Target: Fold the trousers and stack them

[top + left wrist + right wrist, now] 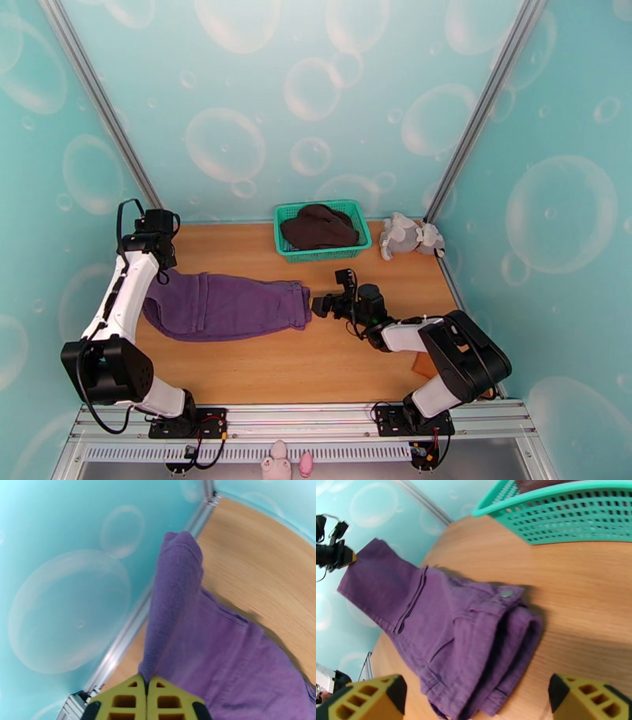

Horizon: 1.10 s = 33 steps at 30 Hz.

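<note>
The purple trousers (225,306) lie folded lengthwise across the left and middle of the wooden table, with the waistband and its button (507,594) at the right end. My left gripper (163,267) is shut on the leg end (173,598) and holds it raised above the table near the left wall. In the left wrist view its yellow fingers (130,701) pinch the fabric. Just right of the waistband, my right gripper (317,306) is open, its fingers (367,697) spread on either side of the folded waist, apart from the cloth.
A green basket (358,237) holding a dark brown garment (320,225) stands at the back middle, close behind the right gripper. A grey plush toy (407,237) lies to its right. Bare wood (316,363) spreads along the near side.
</note>
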Motion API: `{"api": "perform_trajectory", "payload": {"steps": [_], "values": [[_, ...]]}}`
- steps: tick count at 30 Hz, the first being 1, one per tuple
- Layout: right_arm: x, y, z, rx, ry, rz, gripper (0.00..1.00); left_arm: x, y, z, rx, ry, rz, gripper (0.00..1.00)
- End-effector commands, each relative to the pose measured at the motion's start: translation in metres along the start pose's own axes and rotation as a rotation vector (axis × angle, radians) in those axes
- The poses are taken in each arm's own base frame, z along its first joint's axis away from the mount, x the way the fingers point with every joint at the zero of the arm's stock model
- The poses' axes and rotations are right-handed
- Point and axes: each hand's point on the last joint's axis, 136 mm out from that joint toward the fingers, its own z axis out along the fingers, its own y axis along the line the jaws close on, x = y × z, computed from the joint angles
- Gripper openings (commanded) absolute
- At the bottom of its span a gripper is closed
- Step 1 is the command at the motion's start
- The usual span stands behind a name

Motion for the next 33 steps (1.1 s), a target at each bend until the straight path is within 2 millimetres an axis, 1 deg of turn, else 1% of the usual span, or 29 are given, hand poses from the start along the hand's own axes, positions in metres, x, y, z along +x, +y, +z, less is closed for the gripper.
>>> {"api": "perform_trajectory", "payload": {"steps": [1, 2, 6, 9, 12, 14, 16, 24, 29, 33], "values": [[0.009, 0.008, 0.016, -0.039, 0.064, -0.032, 0.99, -0.017, -0.032, -0.04, 0.226, -0.084, -0.03, 0.0], [0.014, 0.006, 0.019, -0.036, 0.086, -0.021, 0.99, -0.017, -0.039, -0.045, 0.253, -0.09, -0.03, 0.0], [0.022, 0.008, 0.029, -0.041, 0.131, -0.027, 0.99, -0.016, -0.062, -0.062, 0.347, -0.104, -0.043, 0.0], [0.031, 0.004, 0.037, 0.024, 0.181, -0.067, 0.99, -0.014, -0.076, -0.073, 0.404, -0.119, -0.043, 0.0], [0.036, -0.002, 0.042, 0.091, 0.208, -0.09, 0.99, -0.008, -0.088, -0.078, 0.435, -0.118, -0.04, 0.0], [0.037, -0.004, 0.043, 0.097, 0.215, -0.088, 0.99, -0.003, -0.095, -0.081, 0.452, -0.121, -0.025, 0.0], [0.039, -0.004, 0.044, 0.097, 0.216, -0.08, 0.99, 0.001, -0.101, -0.084, 0.465, -0.12, -0.047, 0.0], [0.048, -0.011, 0.051, 0.112, 0.251, -0.034, 0.99, 0.013, -0.118, -0.094, 0.521, -0.125, -0.091, 0.0], [0.052, -0.024, 0.052, 0.177, 0.272, -0.02, 0.99, 0.021, -0.142, -0.108, 0.668, -0.13, -0.186, 0.0], [0.052, -0.025, 0.054, 0.183, 0.27, -0.015, 0.99, 0.032, -0.162, -0.111, 0.72, -0.094, -0.259, 0.0]]}}
